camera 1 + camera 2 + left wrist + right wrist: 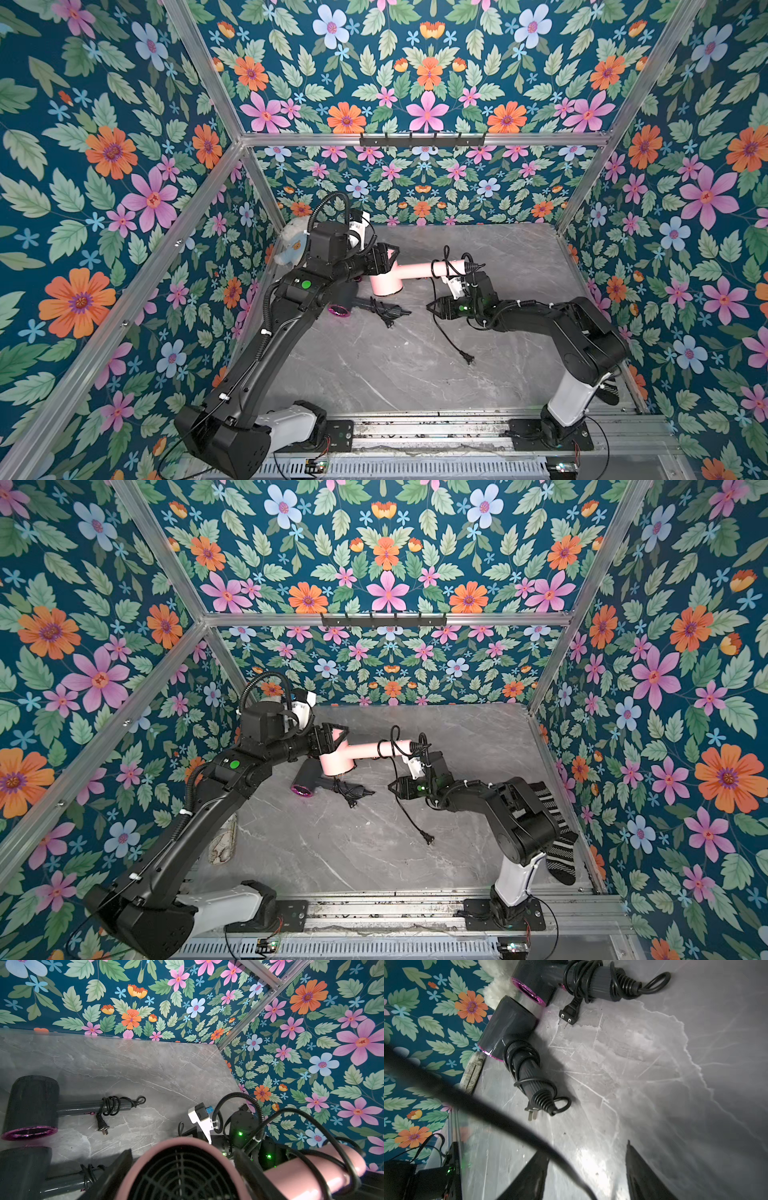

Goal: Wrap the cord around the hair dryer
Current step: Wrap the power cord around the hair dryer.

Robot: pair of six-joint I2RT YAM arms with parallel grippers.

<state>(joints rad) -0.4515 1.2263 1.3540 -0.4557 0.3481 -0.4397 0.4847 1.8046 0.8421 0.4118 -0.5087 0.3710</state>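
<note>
Left of centre in both top views, the left tool [384, 258] is clamping the head of the pink hair dryer [415, 270], its handle pointing right. Just below, a dark dryer [353, 306] is lying on the table [374, 374]. Further right, the cord [444, 332] is looping the handle and trailing down between the parted fingers of the right tool [433, 308]. Its plug [468, 357] is resting on the table.

A robot test booth in a lab is indicated by walls [428, 75] papered with flowers, held in an aluminium frame [291, 139], round a grey marbled counter [374, 374], to whose front rail [436, 429] two arms [270, 332] are mounted.
</note>
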